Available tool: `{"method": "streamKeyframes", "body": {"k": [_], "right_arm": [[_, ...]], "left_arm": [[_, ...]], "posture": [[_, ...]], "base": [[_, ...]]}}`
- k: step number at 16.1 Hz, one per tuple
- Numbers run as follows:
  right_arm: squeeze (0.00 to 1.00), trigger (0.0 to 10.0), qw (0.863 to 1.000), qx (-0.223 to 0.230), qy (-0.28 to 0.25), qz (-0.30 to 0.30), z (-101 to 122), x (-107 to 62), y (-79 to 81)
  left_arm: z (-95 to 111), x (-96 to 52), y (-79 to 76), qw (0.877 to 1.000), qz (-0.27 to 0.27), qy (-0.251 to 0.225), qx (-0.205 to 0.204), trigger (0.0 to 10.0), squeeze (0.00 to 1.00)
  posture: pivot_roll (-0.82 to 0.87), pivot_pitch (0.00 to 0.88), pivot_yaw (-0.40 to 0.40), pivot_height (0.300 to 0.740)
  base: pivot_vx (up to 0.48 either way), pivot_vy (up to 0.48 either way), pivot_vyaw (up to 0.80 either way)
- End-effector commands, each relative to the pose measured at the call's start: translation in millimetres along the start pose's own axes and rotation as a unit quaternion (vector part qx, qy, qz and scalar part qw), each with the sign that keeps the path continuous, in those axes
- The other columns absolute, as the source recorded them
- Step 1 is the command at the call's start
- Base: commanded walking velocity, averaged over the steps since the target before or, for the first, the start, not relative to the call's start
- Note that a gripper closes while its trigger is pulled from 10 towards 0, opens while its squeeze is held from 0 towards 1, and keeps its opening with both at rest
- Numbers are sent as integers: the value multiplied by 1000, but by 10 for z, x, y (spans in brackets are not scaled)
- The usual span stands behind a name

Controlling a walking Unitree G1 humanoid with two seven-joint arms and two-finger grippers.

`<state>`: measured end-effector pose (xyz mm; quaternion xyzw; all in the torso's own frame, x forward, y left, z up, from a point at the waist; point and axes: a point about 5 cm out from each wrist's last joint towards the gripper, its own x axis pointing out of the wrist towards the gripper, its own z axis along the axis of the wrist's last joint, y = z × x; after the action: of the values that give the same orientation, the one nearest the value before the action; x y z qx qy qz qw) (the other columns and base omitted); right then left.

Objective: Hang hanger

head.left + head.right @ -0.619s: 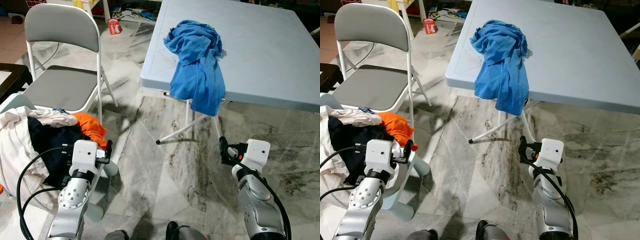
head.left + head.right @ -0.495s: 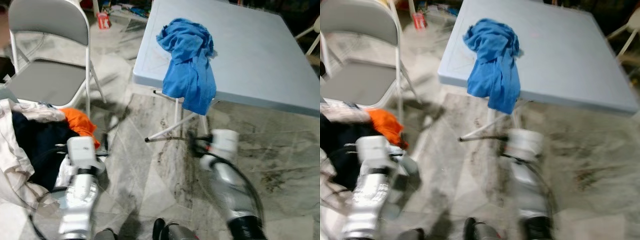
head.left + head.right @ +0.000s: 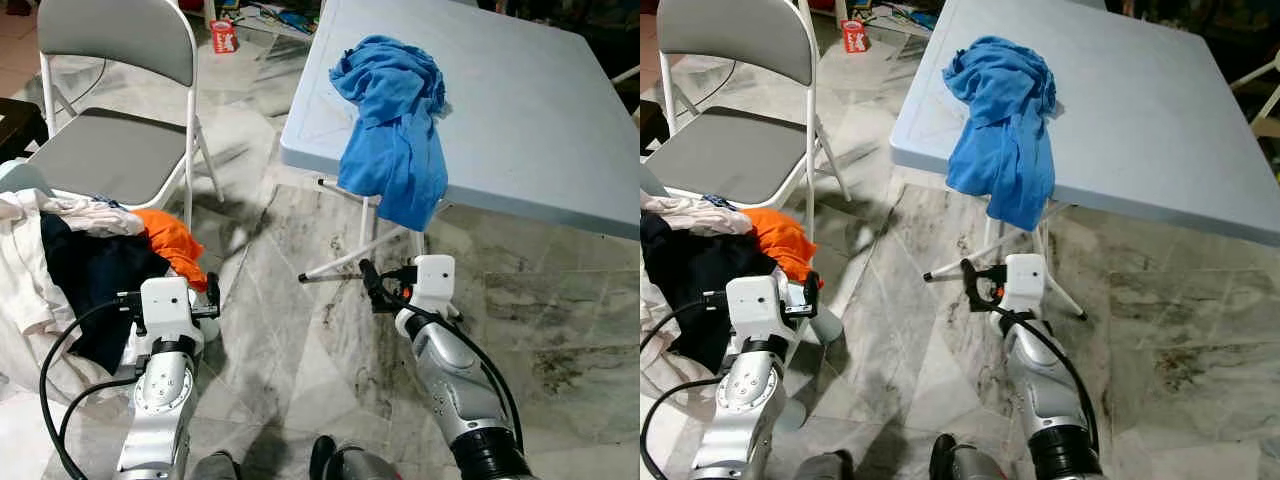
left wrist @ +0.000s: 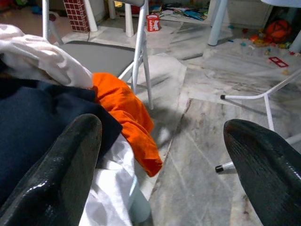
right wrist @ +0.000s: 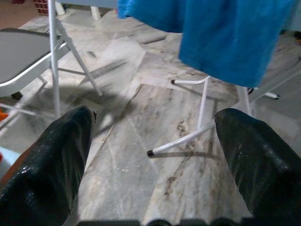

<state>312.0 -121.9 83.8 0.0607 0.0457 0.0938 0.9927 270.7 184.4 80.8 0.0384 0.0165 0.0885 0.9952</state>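
Observation:
A blue cloth [image 3: 395, 130] lies bunched on the pale blue folding table [image 3: 540, 110] and hangs over its front edge. My right gripper [image 3: 370, 285] is low over the marble floor, just below and in front of the hanging cloth. In the right wrist view its fingers [image 5: 47, 165] stand wide apart with nothing between them, facing the cloth [image 5: 225, 37]. My left gripper [image 3: 213, 292] is held low beside a pile of clothes [image 3: 80, 270]. It is open and empty, and the left wrist view looks at an orange garment [image 4: 127, 117].
A grey folding chair [image 3: 110, 150] stands at the left behind the clothes pile, which fills a pale bin. The table's white legs [image 3: 350, 262] slant across the floor by my right gripper. A red carton [image 3: 222, 36] sits far back. Bare floor lies between my arms.
My right arm has swung left, from right of the table leg to just below the hanging blue cloth. The camera shook and shifted. The left arm has hardly moved.

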Motion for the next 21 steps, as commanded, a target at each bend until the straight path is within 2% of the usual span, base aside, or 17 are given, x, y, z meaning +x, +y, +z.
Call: {"method": "streamKeyframes", "body": {"k": [1, 3, 5, 7, 9, 13, 14, 17, 19, 21], "right_arm": [[0, 10000, 999, -2, -5, -43, -6, -43, -198], [0, 10000, 997, 5, -7, -83, -5, -72, -374], [0, 10000, 995, 16, -3, -103, -32, -108, -460], [0, 10000, 993, 23, -5, -119, -73, -144, -479], [0, 10000, 991, 47, -9, -124, -122, -179, -440], [0, 10000, 989, 58, -8, -139, -214, -232, -375], [0, 10000, 989, 52, -8, -140, -225, -243, -370], [0, 10000, 992, -5, -19, -124, -181, -260, -346], [0, 10000, 996, -22, -27, -78, -105, -313, -348], [0, 10000, 997, -45, -23, -55, -103, -348, -388]], "left_arm": [[-8, -24, 4, 1000, -11, 4, 8, 10000, 0], [3, -8, 4, 1000, -25, 4, 18, 10000, 0], [24, 33, -21, 999, -44, 4, 26, 10000, 0], [45, 81, -55, 998, -62, 4, 33, 10000, 0], [76, 125, -82, 996, -79, 2, 39, 10000, 0], [108, 168, -73, 994, -96, 0, 56, 10000, 0], [109, 173, -72, 994, -97, 0, 59, 10000, 0], [95, 175, -57, 994, -88, 0, 64, 10000, 0], [66, 108, -29, 996, -75, 2, 54, 10000, 0], [-56, 1, 21, 997, -62, 20, 48, 10000, 0]], "posture": [[202, 216, -120, 740], [199, 209, -90, 740], [187, 199, -58, 740], [176, 193, -28, 740], [170, 185, 4, 740], [167, 182, 68, 740], [167, 182, 68, 740], [154, 179, 29, 740], [144, 166, -14, 740], [141, 145, -43, 740]], "base": [[0, 0, 0], [0, 0, 0], [0, 0, 0], [0, 0, 0], [0, 0, 0], [0, 0, 0], [0, 0, 0], [0, 0, 0], [0, 0, 0], [0, 0, 0]]}}
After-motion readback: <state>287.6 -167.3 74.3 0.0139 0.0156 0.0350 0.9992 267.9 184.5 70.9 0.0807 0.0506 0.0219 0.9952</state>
